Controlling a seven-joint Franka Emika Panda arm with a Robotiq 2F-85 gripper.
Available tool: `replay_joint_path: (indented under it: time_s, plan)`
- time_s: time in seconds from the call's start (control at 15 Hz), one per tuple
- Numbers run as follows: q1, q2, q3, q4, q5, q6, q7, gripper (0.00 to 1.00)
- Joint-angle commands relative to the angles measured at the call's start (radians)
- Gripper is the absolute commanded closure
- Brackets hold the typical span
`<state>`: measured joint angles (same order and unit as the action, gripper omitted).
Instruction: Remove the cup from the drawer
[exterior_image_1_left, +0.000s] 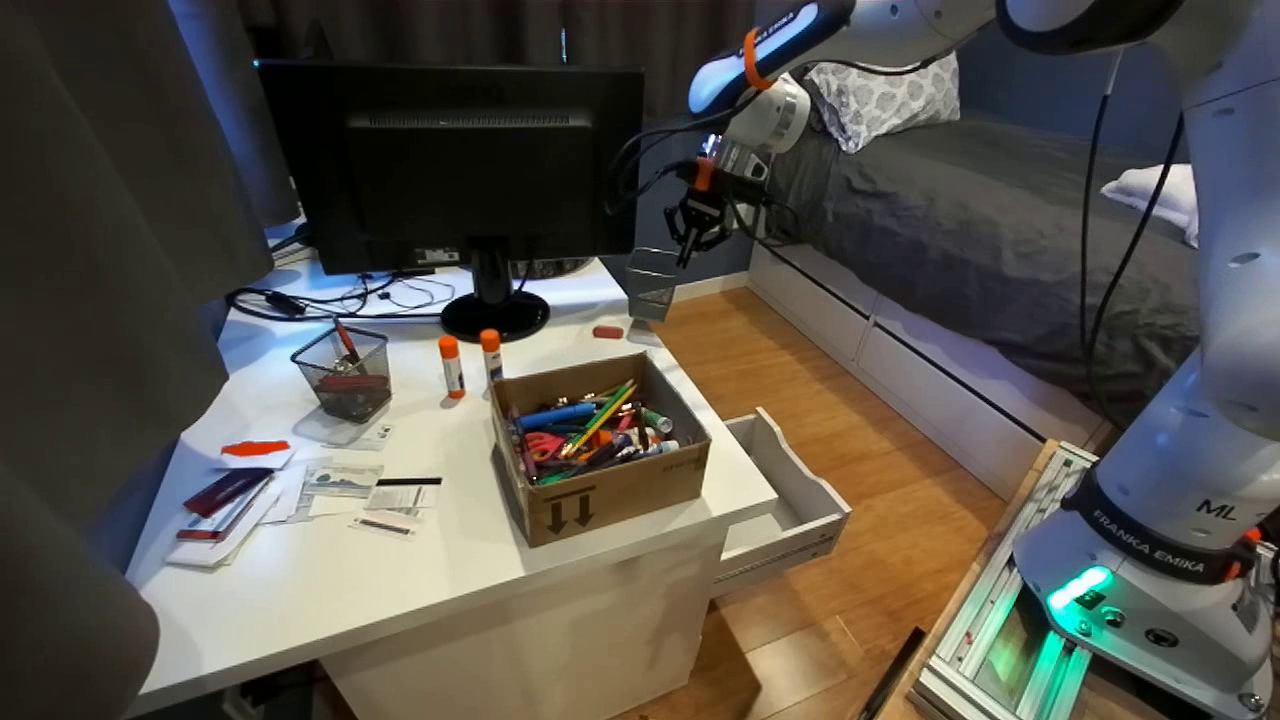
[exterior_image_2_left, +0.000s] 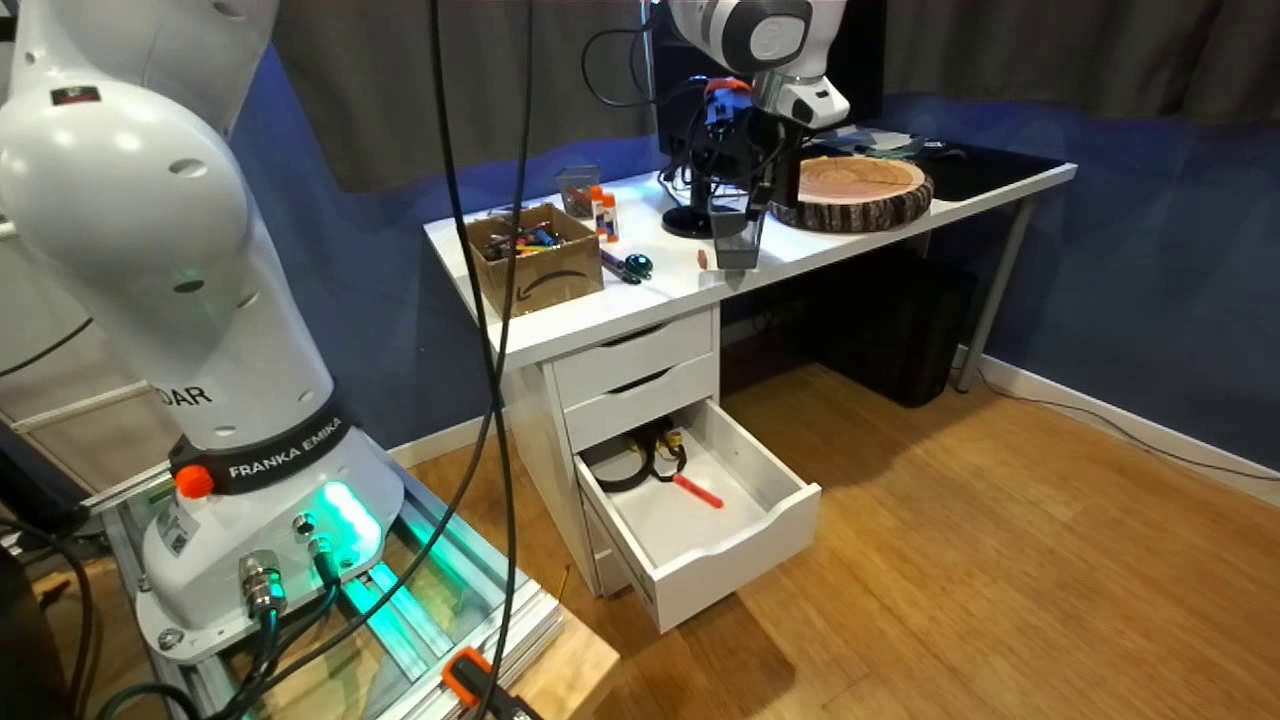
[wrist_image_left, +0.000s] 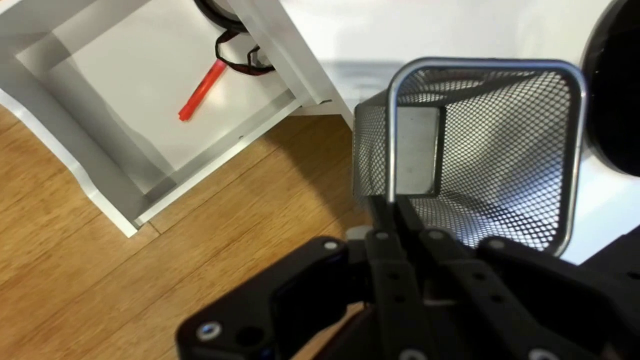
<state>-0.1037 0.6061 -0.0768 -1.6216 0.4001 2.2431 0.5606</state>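
The white arm (exterior_image_2_left: 200, 330) wears a black FRANKA EMIKA collar (exterior_image_2_left: 270, 455) — its claw (wrist_image_left: 393, 204), screw-studded black.

The white desk (exterior_image_1_left: 330, 590) carried an open cardboard box (exterior_image_1_left: 625, 500) near one end. Two glue sticks (exterior_image_1_left: 453, 372) stood upright just beside it, and a mesh pen holder (exterior_image_1_left: 350, 403) stood near them. Cards (exterior_image_1_left: 403, 493) and papers (exterior_image_1_left: 340, 480), some overlapping, lay flat. A black monitor (exterior_image_1_left: 450, 170) stood on its round foot (exterior_image_1_left: 495, 318), with loose cables (exterior_image_1_left: 330, 303) near it. A small red block (exterior_image_1_left: 607, 332) lay near the edge. A thick log slice (exterior_image_2_left: 850, 195) and a black mat (exterior_image_2_left: 985, 172) lay farther along.
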Motion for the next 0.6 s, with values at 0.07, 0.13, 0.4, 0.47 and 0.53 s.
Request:
replay_joint_path:
  time_s: [0.07, 0.13, 0.4, 0.47, 0.53]
  plan:
    - [0.017, 0.066, -0.004, 0.086, 0.003, 0.020, 0.042, 0.98]
    - [0.017, 0.073, -0.002, 0.093, 0.005, 0.020, 0.042, 0.98]
    - [0.021, 0.099, 0.004, 0.121, 0.006, 0.029, 0.046, 0.98]
    - [0.021, 0.107, 0.008, 0.130, 0.007, 0.027, 0.043, 0.98]
    - [0.023, 0.113, 0.009, 0.134, 0.005, 0.028, 0.045, 0.98]
